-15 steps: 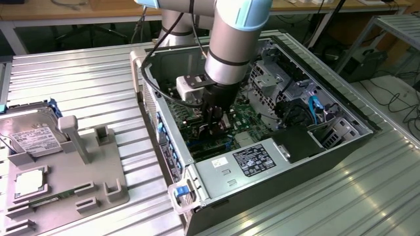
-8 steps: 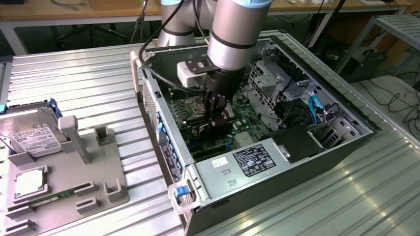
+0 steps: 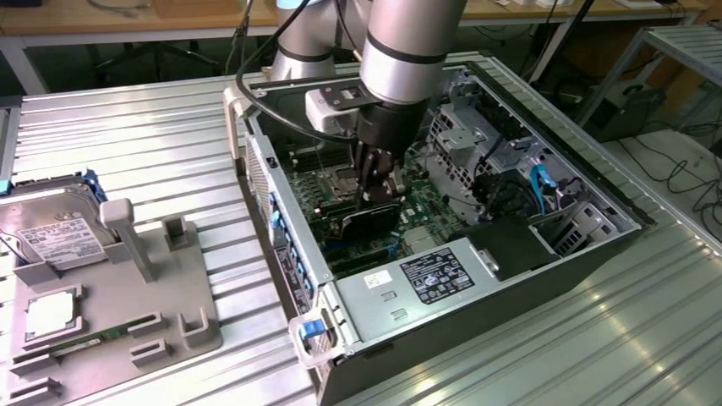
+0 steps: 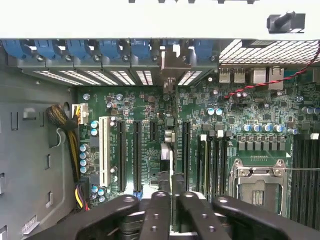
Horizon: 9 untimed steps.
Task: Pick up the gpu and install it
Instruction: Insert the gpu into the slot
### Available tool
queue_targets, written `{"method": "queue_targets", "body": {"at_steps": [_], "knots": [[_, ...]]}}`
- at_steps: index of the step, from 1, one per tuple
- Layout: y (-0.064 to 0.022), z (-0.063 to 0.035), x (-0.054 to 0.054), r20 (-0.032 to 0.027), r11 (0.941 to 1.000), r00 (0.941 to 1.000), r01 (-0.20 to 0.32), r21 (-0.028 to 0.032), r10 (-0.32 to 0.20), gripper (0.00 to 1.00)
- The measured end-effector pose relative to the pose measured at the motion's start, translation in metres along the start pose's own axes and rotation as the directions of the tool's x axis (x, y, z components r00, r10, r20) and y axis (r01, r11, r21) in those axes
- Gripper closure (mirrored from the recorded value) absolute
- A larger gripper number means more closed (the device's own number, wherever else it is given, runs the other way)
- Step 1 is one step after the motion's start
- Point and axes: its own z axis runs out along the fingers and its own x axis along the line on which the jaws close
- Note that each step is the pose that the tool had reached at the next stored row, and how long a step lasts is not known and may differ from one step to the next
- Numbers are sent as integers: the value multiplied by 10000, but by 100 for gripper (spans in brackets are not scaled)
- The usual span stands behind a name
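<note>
The gpu [image 3: 367, 222], a thin dark card, stands on edge over the green motherboard [image 3: 434, 211] inside the open computer case [image 3: 587, 245]. My gripper [image 3: 380, 193] reaches down into the case and is shut on the card's top edge. In the wrist view the gpu [image 4: 168, 142] appears edge-on as a narrow strip running between the long black expansion slots [image 4: 136, 150] toward its silver bracket [image 4: 169, 67] at the case's rear wall. There my gripper [image 4: 171, 189] has both black fingers pressed together around that strip.
A silver power supply [image 3: 434, 275] fills the case's near end, and drive cages [image 3: 462, 135] sit at its far side. A CPU socket [image 4: 257, 187] and memory slots [image 4: 212, 160] lie beside the card. A grey fixture [image 3: 124, 279] at the exterior view's left holds a hard drive [image 3: 51, 233].
</note>
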Motion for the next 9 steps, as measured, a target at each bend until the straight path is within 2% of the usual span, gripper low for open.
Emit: {"method": "queue_targets", "body": {"at_steps": [9], "knots": [[0,0,0,0,10000,10000,0,0,0,89]]}}
